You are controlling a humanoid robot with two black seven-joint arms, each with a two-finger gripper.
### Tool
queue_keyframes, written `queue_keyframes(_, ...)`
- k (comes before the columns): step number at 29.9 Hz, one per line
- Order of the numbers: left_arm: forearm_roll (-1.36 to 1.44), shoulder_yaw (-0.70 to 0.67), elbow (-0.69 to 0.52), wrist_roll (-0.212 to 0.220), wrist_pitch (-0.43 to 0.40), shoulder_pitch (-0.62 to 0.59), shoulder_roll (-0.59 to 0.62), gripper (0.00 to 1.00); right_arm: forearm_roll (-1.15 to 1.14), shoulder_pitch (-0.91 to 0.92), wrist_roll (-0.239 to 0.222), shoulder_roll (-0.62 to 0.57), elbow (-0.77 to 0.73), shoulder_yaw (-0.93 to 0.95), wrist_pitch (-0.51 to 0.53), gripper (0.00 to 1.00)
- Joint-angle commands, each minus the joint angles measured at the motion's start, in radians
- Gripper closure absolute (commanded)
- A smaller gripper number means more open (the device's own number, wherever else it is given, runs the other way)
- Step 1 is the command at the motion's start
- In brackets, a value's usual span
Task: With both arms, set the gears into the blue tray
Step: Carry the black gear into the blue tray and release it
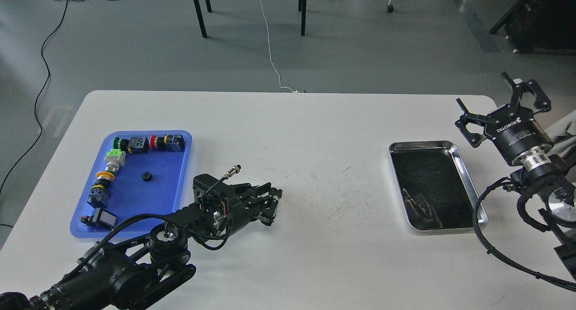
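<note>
One small black gear (pixel 146 176) lies in the middle of the blue tray (pixel 135 199) at the table's left. Just right of the tray, low over the table, my left gripper (pixel 272 196) has its fingers drawn together where a second gear lay; that gear is hidden between them. My right gripper (pixel 481 90) hangs open above the table's far right edge, nothing between its fingers, well away from both gears.
Colourful push-button switches (pixel 135 144) line the blue tray's far and left sides. A shiny silver tray (pixel 422 143) with a dark bottom sits at the right, below the right gripper. White table (pixel 324 134) between the trays.
</note>
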Motion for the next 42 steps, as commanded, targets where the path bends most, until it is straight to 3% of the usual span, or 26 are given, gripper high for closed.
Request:
queue_keyframes(1,0.000,0.000,0.002,0.000,-0.001,0.002,0.005,0.93,0.000,-0.001,0.000,0.000,0.001,-0.002,0.000,0.05)
queue_keyframes(8,0.000,-0.009,-0.029,0.002,-0.001,-0.014,0.024,0.94,0.000,0.002,0.000,0.000,0.003,-0.005,-0.003,0.05)
queue_keyframes(14,0.000,-0.013,-0.148,0.009,-0.001,-0.082,0.203,0.94,0.000,0.003,0.000,-0.002,0.008,-0.005,-0.003,0.05)
queue_keyframes(21,0.000,-0.016,-0.286,0.000,0.036,-0.117,0.519,0.94,0.000,0.003,0.000,-0.002,0.017,-0.005,-0.005,0.05)
queue_keyframes(27,0.000,0.006,-0.294,-0.009,0.139,-0.064,0.689,0.94,0.000,0.003,0.000,-0.002,0.018,-0.014,-0.006,0.05)
queue_keyframes(34,-0.085,-0.003,-0.268,-0.006,0.192,0.105,0.705,0.94,0.000,0.003,0.000,-0.002,0.020,-0.019,-0.006,0.05)
queue_keyframes(42,-0.097,0.000,-0.225,-0.008,0.197,0.142,0.700,0.93,0.000,0.003,0.000,-0.006,0.017,-0.019,-0.005,0.05)
